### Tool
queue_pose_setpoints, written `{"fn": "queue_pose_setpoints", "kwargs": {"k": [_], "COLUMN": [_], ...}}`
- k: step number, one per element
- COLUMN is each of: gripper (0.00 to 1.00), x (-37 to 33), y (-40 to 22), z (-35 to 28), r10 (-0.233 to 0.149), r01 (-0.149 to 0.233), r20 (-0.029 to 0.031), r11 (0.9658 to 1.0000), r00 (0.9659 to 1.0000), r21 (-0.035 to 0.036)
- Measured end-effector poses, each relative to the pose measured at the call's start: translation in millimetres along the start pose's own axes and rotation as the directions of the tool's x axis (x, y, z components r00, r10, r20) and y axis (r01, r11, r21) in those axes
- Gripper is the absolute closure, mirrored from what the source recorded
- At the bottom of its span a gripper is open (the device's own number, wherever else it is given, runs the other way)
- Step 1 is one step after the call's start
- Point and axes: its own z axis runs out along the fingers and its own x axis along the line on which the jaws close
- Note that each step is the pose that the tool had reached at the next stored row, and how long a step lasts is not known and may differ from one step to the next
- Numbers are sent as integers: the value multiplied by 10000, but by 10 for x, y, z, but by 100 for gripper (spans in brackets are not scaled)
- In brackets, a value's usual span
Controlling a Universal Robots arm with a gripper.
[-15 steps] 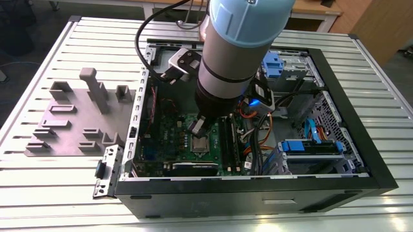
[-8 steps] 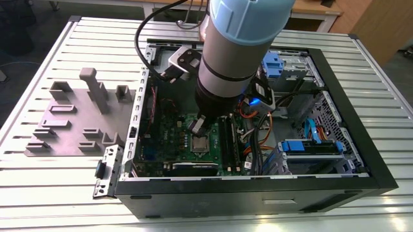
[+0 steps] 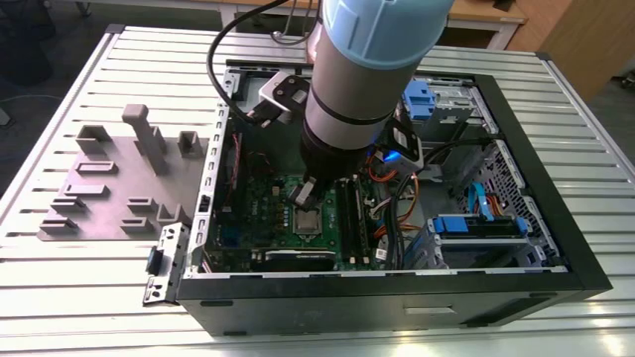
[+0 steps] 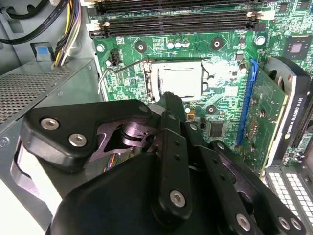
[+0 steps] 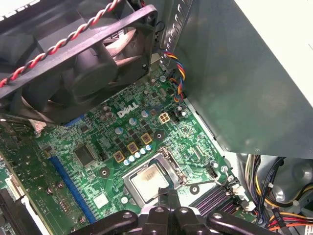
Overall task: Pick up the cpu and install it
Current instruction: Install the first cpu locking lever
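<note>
**Chip sits in socket, pincer right over its near edge**

I'm looking down into the open PC case [image 3: 516,223] on the slatted surface [image 3: 89,297]. The cpu [image 5: 149,179] lies flat in the socket on the green motherboard [image 5: 98,142], silver top up, square so no real long axis. In the first wrist view it's lower centre of frame; in the second wrist view it's upper centre, cpu [image 4: 180,82], w/ the metal socket frame around it and a thin wire lever [image 4: 113,71] swung out toward frame left.

Key relation: the pincer [image 4: 169,98] tip points at the chip's near edge, hovering above it, not touching. In the first wrist view the pincer [image 5: 168,195] comes up from the bottom edge, its tip overlapping the socket's lower corner. In the exterior view the arm [image 3: 362,82] drops straight down mid-frame, pincer [image 3: 305,195] just above the socket area.

Pincer state: fingers look drawn close together, nothing visible between them; I judge it's not carrying the chip. Chip seems seated; frame not clamped over it, as far as I can tell.
</note>
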Motion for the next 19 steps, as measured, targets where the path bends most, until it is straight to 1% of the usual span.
{"fn": "queue_pose_setpoints", "kwargs": {"k": [4,8,10,13,17,19], "gripper": [89,89,89,89,89,89], "x": [-22,-97,-121,-134,-152,-156], "y": [-31,-139,-171,-167,-150,-146], "z": [-3,-6,-8,-23,-92,-108], "r10": [0,1,-1,1,-3,-4], "r01": [0,-1,1,-1,3,4], "r20": [-1,0,0,-1,9,16], "r11": [10000,10000,10000,10000,10000,10000], "r00": [10000,10000,10000,10000,10000,10000], "r21": [1,1,0,2,15,21]}}
